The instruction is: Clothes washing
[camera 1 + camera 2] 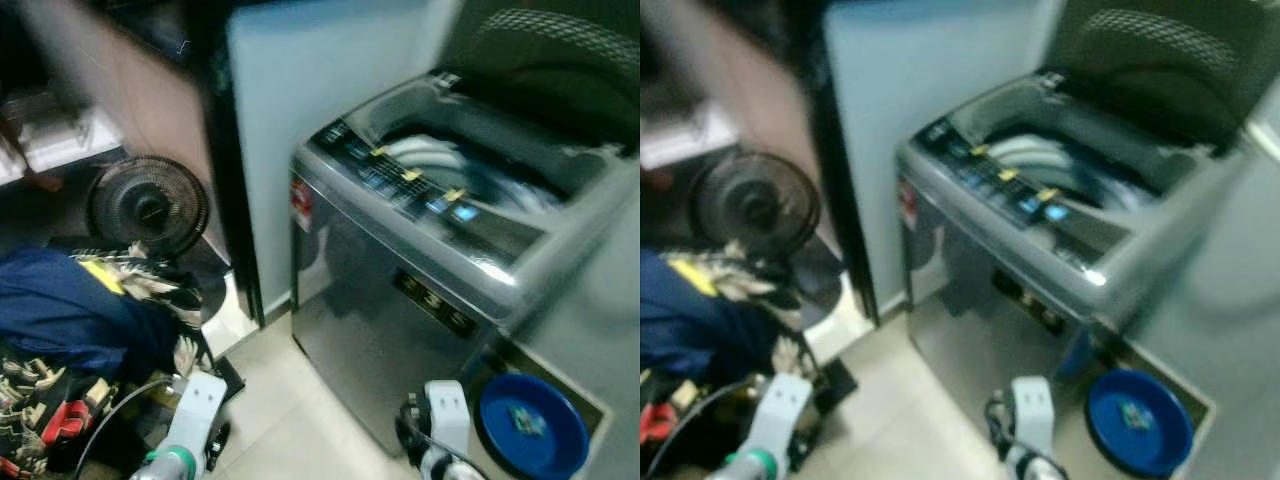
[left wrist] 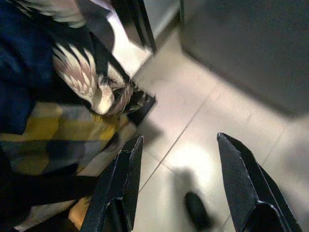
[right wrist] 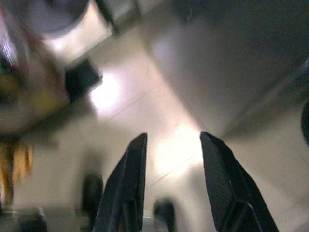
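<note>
A top-loading grey washing machine (image 1: 400, 330) stands ahead to the right with its lid (image 1: 560, 50) raised and the drum (image 1: 450, 165) showing. A heap of clothes (image 1: 70, 330), dark blue and patterned, lies low on the left. In the left wrist view my left gripper (image 2: 176, 159) hangs open over the tiled floor beside the patterned clothes (image 2: 72, 96). My right gripper (image 3: 171, 159) is open too, over bare floor near the machine's front. Nothing is held between either pair of fingers.
A black floor fan (image 1: 148, 205) stands behind the clothes. A dark vertical post (image 1: 235, 170) and a pale panel (image 1: 310, 80) rise left of the machine. A blue basin (image 1: 532, 425) sits on the floor at the right. Pale tiled floor (image 1: 290, 420) runs between clothes and machine.
</note>
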Robot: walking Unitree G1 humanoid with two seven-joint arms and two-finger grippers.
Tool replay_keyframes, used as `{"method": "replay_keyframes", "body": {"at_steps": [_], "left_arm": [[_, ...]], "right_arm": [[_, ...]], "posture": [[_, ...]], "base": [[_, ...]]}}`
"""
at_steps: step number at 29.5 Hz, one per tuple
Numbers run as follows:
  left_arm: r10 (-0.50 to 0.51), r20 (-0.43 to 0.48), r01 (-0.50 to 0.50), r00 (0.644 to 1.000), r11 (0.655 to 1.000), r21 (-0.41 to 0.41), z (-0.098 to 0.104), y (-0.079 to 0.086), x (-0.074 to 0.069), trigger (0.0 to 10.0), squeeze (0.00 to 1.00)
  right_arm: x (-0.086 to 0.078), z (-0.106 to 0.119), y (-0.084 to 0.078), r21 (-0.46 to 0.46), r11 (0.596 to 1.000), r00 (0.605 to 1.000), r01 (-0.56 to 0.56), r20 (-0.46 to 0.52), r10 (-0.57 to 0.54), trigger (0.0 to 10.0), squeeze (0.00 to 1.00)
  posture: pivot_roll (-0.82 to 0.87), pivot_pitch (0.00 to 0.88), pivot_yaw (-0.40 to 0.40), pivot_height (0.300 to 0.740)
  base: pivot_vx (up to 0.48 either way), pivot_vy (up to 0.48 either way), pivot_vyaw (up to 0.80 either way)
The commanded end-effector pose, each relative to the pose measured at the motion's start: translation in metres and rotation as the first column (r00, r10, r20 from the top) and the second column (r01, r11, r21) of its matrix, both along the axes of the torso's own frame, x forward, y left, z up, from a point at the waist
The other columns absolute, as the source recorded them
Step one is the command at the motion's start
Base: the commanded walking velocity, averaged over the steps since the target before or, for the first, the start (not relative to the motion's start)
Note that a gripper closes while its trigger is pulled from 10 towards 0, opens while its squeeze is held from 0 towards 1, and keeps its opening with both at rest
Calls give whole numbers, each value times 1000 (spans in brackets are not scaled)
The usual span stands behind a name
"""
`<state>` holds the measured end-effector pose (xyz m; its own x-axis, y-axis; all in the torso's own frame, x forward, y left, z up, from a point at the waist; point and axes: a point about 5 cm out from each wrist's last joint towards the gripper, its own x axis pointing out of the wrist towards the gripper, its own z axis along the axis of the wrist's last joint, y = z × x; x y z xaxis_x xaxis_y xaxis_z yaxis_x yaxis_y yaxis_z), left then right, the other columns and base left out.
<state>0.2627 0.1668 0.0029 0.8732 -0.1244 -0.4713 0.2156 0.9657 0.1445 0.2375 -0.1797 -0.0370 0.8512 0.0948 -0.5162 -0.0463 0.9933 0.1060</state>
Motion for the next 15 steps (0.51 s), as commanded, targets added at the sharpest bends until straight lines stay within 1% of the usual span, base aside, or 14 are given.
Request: {"method": "replay_keyframes", "body": {"at_steps": [1, 4, 6, 8, 9, 10, 12, 15], "left_arm": [[78, -76, -78, 994, 997, 9, -19, 15, -16, 10000, 0], [96, -76, -97, 992, 995, -10, -19, 15, -16, 10000, 0], [122, -77, -126, 990, 991, -45, -21, 13, -15, 10000, 0], [128, -77, -132, 989, 990, -56, -22, 11, -15, 10000, 0], [128, -77, -133, 989, 988, -72, -24, 7, -17, 10000, 0], [128, -77, -133, 989, 988, -72, -24, 7, -17, 10000, 0], [133, -85, -141, 987, 986, -92, -29, -2, -20, 10000, 0], [140, -91, -148, 986, 985, -88, -33, -7, -22, 10000, 0]], "right_arm": [[-8, -9, 8, 17, 1000, 999, -8, -38, 9, 10000, 0], [-8, -9, 10, 19, 1000, 999, -20, -36, 20, 10000, 0], [-9, -10, 14, 14, 999, 998, -46, -41, 46, 10000, 0], [-9, -10, 14, 11, 998, 998, -54, -42, 54, 10000, 0], [-10, -11, 15, 4, 997, 996, -73, -47, 73, 10000, 0], [-10, -11, 15, 4, 997, 996, -73, -47, 73, 10000, 0], [-12, -12, 14, -12, 994, 993, -109, -52, 108, 10000, 0], [-12, -13, 11, -24, 992, 991, -126, -57, 124, 10000, 0]], "posture": [[-3, 31, 8, 740], [-2, 30, 0, 740], [-5, 32, -15, 740], [-6, 33, -22, 740], [-15, 37, -41, 740], [-15, 37, -41, 740], [-24, 40, -66, 740], [-28, 40, -75, 740]], "base": [[0, 0, 781], [0, 0, 781], [0, 0, 781], [0, 0, 781], [0, 0, 781], [0, 0, 781], [0, 0, 781], [0, 0, 781]]}}
